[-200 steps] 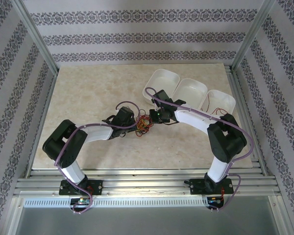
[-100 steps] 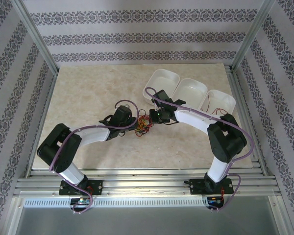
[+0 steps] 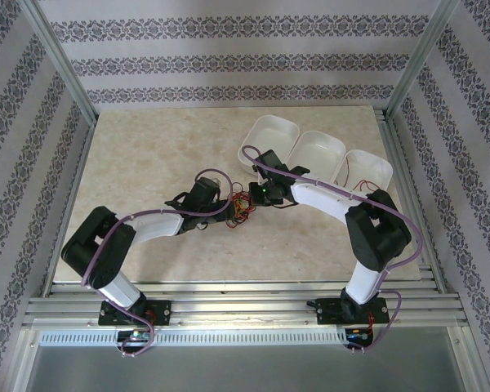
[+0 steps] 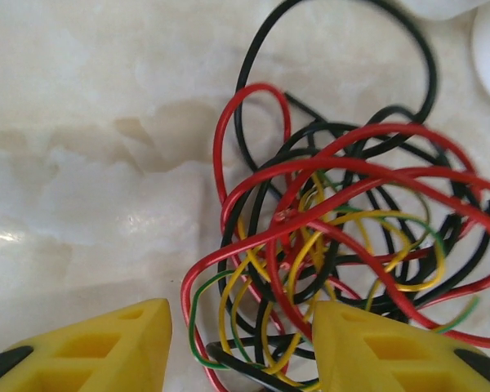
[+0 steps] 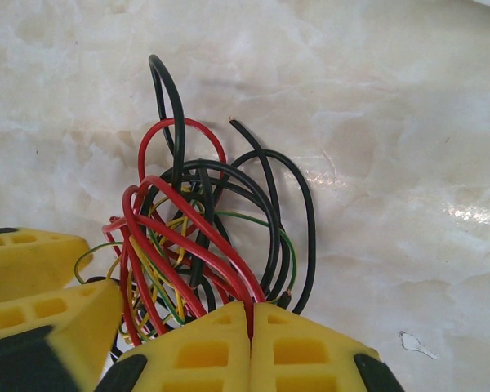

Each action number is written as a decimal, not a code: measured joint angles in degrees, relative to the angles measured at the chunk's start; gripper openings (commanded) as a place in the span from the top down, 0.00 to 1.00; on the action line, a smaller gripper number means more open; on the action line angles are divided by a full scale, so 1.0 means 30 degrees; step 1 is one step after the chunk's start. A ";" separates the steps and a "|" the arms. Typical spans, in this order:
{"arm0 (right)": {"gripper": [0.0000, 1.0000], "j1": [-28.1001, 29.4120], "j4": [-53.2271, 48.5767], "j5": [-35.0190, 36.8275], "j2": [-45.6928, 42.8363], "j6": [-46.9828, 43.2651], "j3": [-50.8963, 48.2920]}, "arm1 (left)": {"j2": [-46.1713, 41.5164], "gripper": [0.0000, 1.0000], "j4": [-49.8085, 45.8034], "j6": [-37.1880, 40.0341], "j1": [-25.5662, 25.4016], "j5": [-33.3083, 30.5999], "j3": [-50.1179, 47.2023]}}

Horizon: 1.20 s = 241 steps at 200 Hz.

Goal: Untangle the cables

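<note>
Well out from the arm bases, the two claws meet over the middle of the desk (image 3: 147, 163), with the tangle (image 4: 343, 237) lying on it between them.

The left claw (image 4: 241, 327) stands moderately wide. Its yellow ribbed fingers (image 4: 90, 355) sit either side of the tangle's near edge, and a few strands run through the gap unpinched. The right claw (image 5: 249, 327) is pressed tight, fingertip to fingertip, nipping strands of the red cable (image 5: 180, 122) at its seam.

My reading is that the step in hand is a re-grip: one claw keeps the red cable while the other takes a fresh hold on the bundle. The next move calls for the left claw to close on the tangle and hold it while the right claw draws the red cable out without dragging the whole knot.

The wires are thin, glossy and springy, holding round overlapping loops. The yellow cable (image 4: 229, 314) is buried at the core, with a finer green thread alongside. The desk is pale marbled stone, smooth and faintly reflective.

Beyond the tangle sit three white rounded trays (image 3: 317, 151) in a row.
</note>
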 measured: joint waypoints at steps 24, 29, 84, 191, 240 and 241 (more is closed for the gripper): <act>1.00 0.0007 0.0000 -0.0051 0.0000 0.0029 0.0000 | 0.0597 0.51 0.0525 -0.0284 0.0000 0.0321 0.0000; 1.00 0.0007 0.0000 -0.0058 0.0000 0.0051 0.0000 | 0.0678 0.51 0.0663 -0.0357 0.0000 0.0393 0.0007; 1.00 0.0007 0.0007 -0.0277 -0.0393 0.0073 -0.0007 | 0.1515 0.74 0.1188 -0.1013 0.0000 0.0809 0.0211; 1.00 0.0015 -0.1399 0.0503 -0.4918 -0.0692 0.0743 | 0.1639 0.96 0.1202 -0.1297 -0.0007 0.0532 0.0408; 1.00 -0.0131 -0.1741 0.1843 -0.6652 -0.1639 0.1741 | 0.1639 0.99 0.0962 -0.1297 -0.0007 0.0240 0.0408; 1.00 -0.0138 -0.1741 0.1851 -0.6674 -0.1639 0.1749 | 0.1639 1.00 0.0962 -0.1297 -0.0007 0.0240 0.0408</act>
